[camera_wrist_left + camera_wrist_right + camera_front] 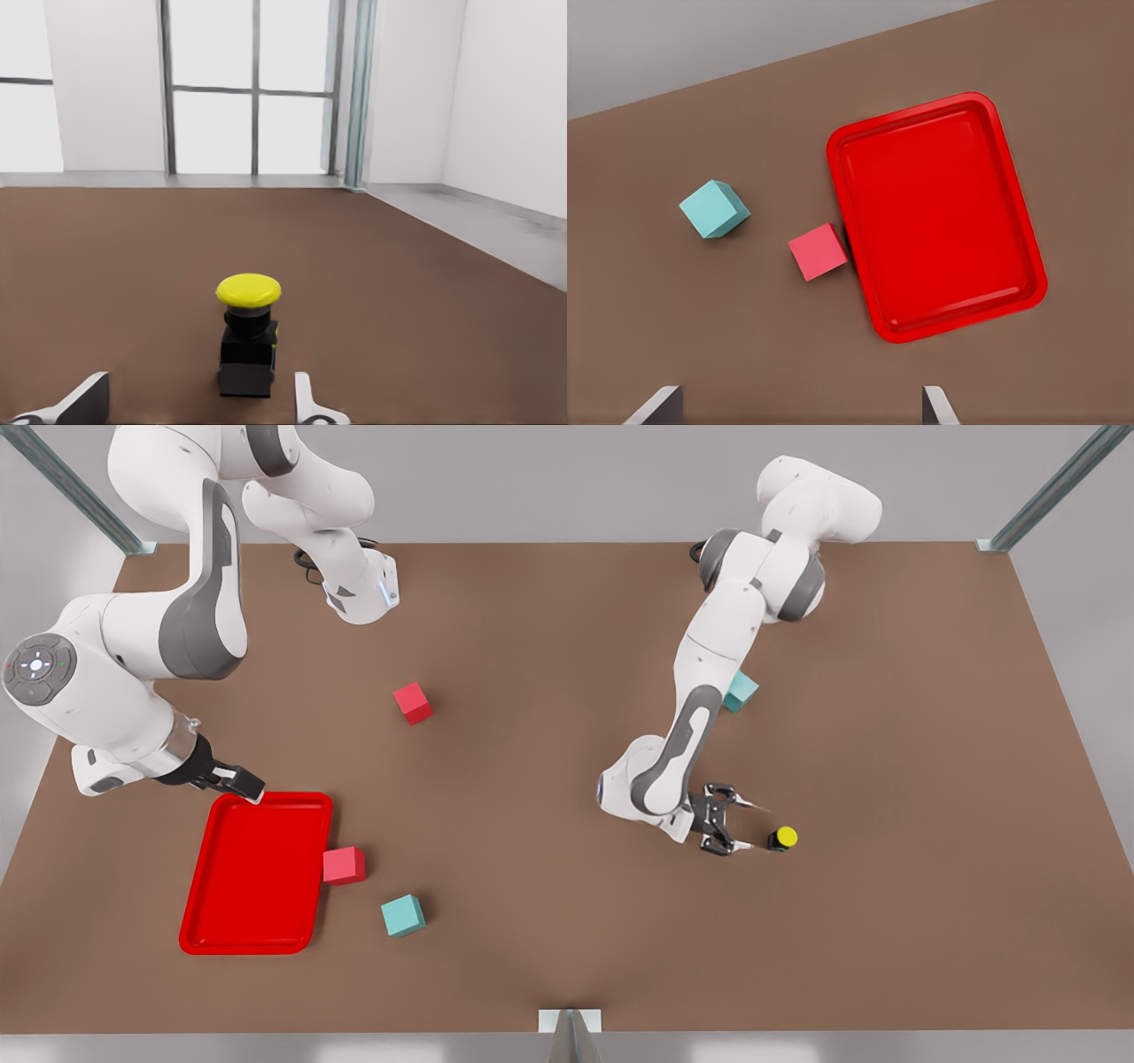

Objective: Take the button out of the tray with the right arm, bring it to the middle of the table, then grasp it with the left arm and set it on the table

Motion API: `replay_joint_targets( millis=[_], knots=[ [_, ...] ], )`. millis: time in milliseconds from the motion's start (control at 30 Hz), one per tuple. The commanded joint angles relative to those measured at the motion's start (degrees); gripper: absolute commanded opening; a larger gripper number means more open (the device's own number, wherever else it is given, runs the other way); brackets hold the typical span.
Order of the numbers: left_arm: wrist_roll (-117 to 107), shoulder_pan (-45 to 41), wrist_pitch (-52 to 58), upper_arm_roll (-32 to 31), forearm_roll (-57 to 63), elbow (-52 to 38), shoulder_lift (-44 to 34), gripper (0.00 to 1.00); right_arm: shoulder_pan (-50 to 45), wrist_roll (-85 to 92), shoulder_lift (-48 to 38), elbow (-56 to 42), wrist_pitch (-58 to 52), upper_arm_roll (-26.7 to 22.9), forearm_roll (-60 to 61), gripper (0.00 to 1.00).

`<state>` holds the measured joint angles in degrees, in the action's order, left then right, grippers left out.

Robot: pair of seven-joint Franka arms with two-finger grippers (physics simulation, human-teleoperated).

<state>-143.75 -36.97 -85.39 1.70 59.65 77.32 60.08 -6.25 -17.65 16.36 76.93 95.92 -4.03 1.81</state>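
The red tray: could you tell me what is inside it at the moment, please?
Nothing lies inside the tray; its whole floor shows bare. The button stands on the table by the left gripper.

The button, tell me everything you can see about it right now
The button is tiny: a boxy black body with a short dark neck and a round, domed yellow cap, plastic by its look. It stands upright on the brown table, far from the red tray, toward the front view's right. The left gripper is open just beside it; its fingertips flank the body without touching it. Only the table touches it.
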Motion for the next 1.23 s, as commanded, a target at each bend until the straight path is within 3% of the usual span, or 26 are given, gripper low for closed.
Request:
replay_joint_targets(
  millis=[0, 100, 233, 300, 333, 400, 433, 467, 500, 767, 1200],
  knots=[
    [-0.1, -2.4, 3.4, -0.1, -5.7, 0.0, -1.9, 1.0, 0.0, -0.1, 0.0, 0.0, 0.0, 0.0, 0.0, 1.0],
    [18.6, -4.4, 5.5, 0.4, -18.1, -1.4, -17.8, 1.0, 0.0, -0.1, 0.0, 0.0, 0.1, 0.0, 0.0, 1.0],
    [64.2, 9.8, -0.1, 0.4, -42.9, -5.9, -31.9, 1.0, 0.0, -0.1, -0.1, 0.0, 0.0, 0.0, 0.0, 1.0],
    [110.7, 23.2, 0.8, 0.5, -67.3, -6.5, -37.2, 1.0, -0.1, -0.1, -0.1, 0.0, 0.0, 0.0, 0.0, 1.0],
    [119.0, 28.2, 2.9, 0.4, -72.4, -6.8, -37.3, 1.0, 0.0, -0.1, -0.1, 0.0, 0.0, 0.0, 0.0, 1.0],
    [151.0, 30.5, 5.7, 2.5, -70.0, -6.3, -40.1, 1.0, 0.0, -0.1, 0.0, 0.0, 0.0, 0.0, 0.0, 1.0],
    [152.6, 30.1, 2.9, 1.1, -64.1, -1.0, -44.1, 1.0, 0.0, -0.1, 0.0, 0.0, 0.0, 0.0, 0.0, 1.0],
    [152.6, 30.0, -7.8, 1.1, -64.1, 13.9, -53.0, 1.0, 0.0, -0.1, 0.0, 0.0, 0.1, 0.0, 0.0, 1.0],
    [150.9, 30.0, -12.6, 0.7, -64.0, 21.3, -57.1, 1.0, 0.0, -0.1, 0.0, 0.0, 0.1, 0.0, 0.1, 1.0],
    [145.9, 30.0, -13.3, -0.6, -64.0, 16.7, -48.6, 1.0, 0.0, 0.0, 0.0, 0.0, 0.1, 0.0, 0.1, 1.0],
    [145.8, 30.0, -13.3, -0.6, -64.0, 16.7, -48.3, 1.0, 0.1, 0.0, 0.0, 0.0, 0.2, 0.0, 0.1, 1.0]
  ],
)
